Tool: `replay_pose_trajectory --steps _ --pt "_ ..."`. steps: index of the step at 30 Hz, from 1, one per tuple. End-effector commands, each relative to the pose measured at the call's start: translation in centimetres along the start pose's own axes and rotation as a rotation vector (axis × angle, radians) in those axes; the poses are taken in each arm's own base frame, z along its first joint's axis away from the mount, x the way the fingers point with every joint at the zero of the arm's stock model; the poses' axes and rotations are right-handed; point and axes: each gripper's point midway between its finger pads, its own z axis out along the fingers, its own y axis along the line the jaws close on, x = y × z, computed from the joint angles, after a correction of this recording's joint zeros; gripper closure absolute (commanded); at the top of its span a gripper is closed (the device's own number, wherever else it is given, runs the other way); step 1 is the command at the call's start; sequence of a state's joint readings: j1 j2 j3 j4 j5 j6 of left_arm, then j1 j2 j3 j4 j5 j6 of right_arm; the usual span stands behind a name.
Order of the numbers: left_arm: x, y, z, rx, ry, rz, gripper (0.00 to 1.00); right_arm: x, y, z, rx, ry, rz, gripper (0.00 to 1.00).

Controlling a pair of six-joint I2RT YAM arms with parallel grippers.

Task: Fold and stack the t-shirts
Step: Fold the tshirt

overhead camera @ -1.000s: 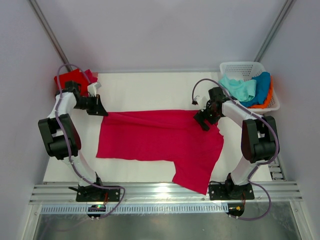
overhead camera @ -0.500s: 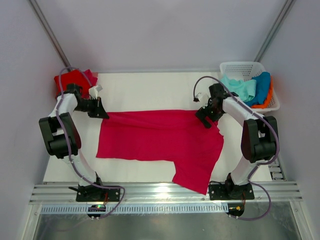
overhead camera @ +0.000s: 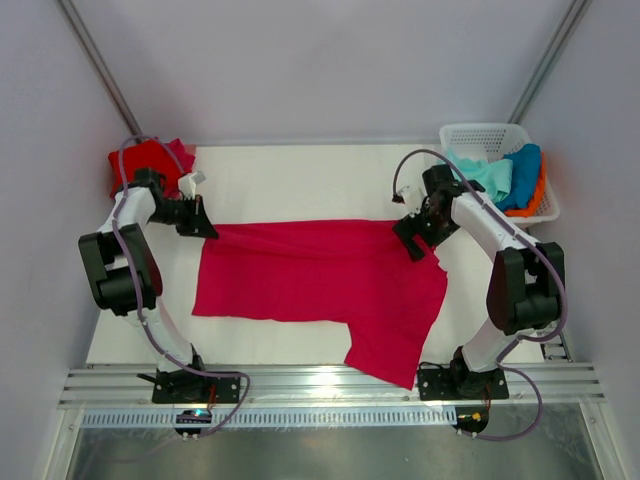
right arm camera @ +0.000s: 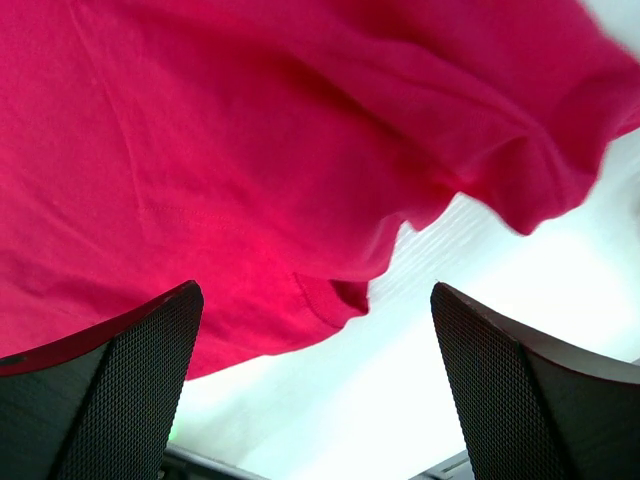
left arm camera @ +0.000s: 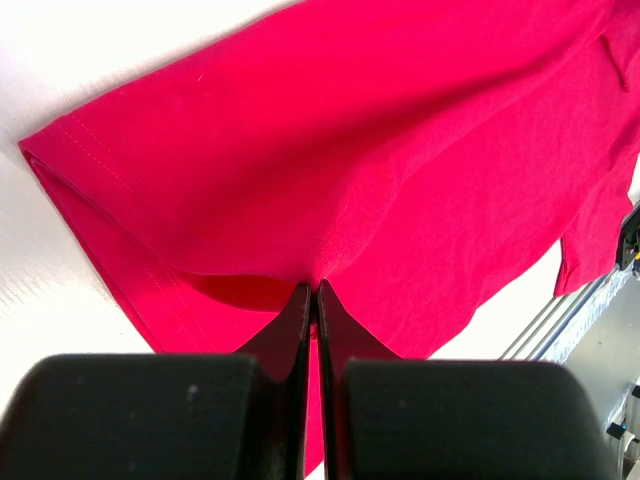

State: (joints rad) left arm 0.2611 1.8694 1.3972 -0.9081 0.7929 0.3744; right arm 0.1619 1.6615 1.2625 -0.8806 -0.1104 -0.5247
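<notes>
Over the last second the right arm has swung its elbow outward toward the basket [overhead camera: 480,133], and the right hand [overhead camera: 415,240] has edged a little to the right above the far right corner of the crimson shirt [overhead camera: 320,275]. The left hand [overhead camera: 200,222] has barely shifted.

The crimson shirt lies spread across the middle of the bench [overhead camera: 290,180], mostly flat, with one part hanging toward the near right edge. It is soft knit cloth with a stitched hem, puckering where it is gripped. The left hand is pinched tight on its far left edge, fingers pressed together with cloth gathered at the tips. The right hand stands wide open over a rumpled fold and holds nothing.

I'd say the job is at an early stage. A red shirt [overhead camera: 150,158] sits bunched in the far left corner – whether neatly folded I cannot tell. The crimson one looks only partly folded. Still heaped in the white lattice basket are a mint shirt [overhead camera: 480,178], a blue shirt [overhead camera: 522,170] and an orange shirt [overhead camera: 535,205] – all crumpled, all waiting.
</notes>
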Motion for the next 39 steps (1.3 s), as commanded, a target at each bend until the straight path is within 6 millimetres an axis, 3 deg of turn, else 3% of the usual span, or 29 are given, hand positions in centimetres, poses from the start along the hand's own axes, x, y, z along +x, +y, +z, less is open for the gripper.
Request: replay_pose_trajectory --steps 1,6,13,19,22,28,33,34,36,39 --pt "-0.1 0.1 0.1 0.010 -0.010 0.021 1.00 1.3 1.5 -1.3 -0.038 0.014 0.037 0.01" --pt "0.1 0.2 0.5 0.026 -0.006 0.012 1.00 2.1 1.7 -1.5 -0.042 0.039 0.023 0.01" --pt "0.6 0.3 0.9 0.035 0.006 0.003 1.00 2.2 1.7 -0.1 -0.057 0.059 0.024 0.01" --pt "0.8 0.3 0.9 0.034 0.012 0.004 1.00 2.0 1.6 1.4 -0.081 0.078 0.015 0.11" --pt "0.9 0.3 0.9 0.034 0.012 0.007 1.00 1.9 1.1 1.9 -0.056 0.062 0.006 0.01" --pt "1.1 0.5 1.1 0.036 0.019 0.002 1.00 1.1 0.2 2.2 -0.002 0.022 0.025 0.01" --pt "1.1 0.6 1.3 0.041 0.019 0.002 1.00 1.6 0.4 2.8 -0.016 0.050 0.031 0.18" --pt "1.2 0.6 1.3 0.043 0.019 0.000 1.00 1.7 0.4 2.9 -0.019 0.057 0.033 0.30" --pt "1.2 0.6 1.3 0.043 0.021 -0.002 1.00 1.9 0.7 3.1 -0.035 0.070 0.033 0.42" --pt "1.1 0.6 1.3 0.045 0.018 0.000 1.00 2.1 0.9 3.3 -0.052 0.082 0.040 0.45"
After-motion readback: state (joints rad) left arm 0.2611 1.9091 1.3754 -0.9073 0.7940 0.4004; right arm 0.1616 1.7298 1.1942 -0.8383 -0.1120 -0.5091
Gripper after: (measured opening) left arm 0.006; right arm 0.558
